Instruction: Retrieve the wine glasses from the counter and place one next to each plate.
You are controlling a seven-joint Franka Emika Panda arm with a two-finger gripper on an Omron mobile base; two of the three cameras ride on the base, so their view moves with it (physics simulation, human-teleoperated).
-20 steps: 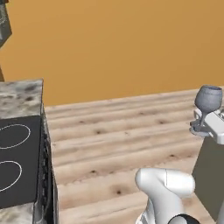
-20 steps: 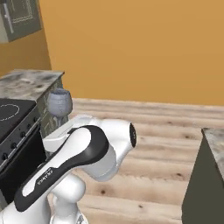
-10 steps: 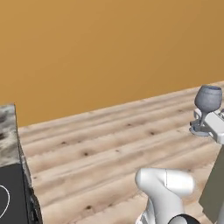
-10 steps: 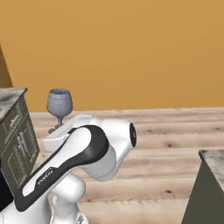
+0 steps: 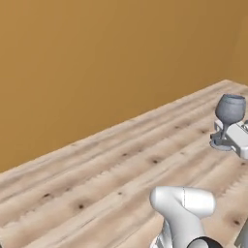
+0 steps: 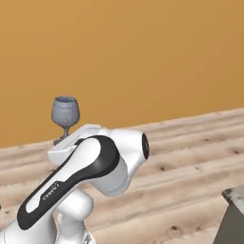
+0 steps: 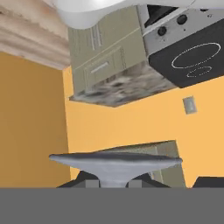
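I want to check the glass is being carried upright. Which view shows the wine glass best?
The left base view: the wine glass stands upright, bowl, stem and foot visible beside the hand. The right base view shows bowl and stem; the hand view, just its foot.

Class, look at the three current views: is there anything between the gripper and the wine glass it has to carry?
No. The gripper is shut on the wine glass by its stem, holding it upright above the wooden floor, so nothing separates them. In the hand view the foot of the glass sits right at the fingertips.
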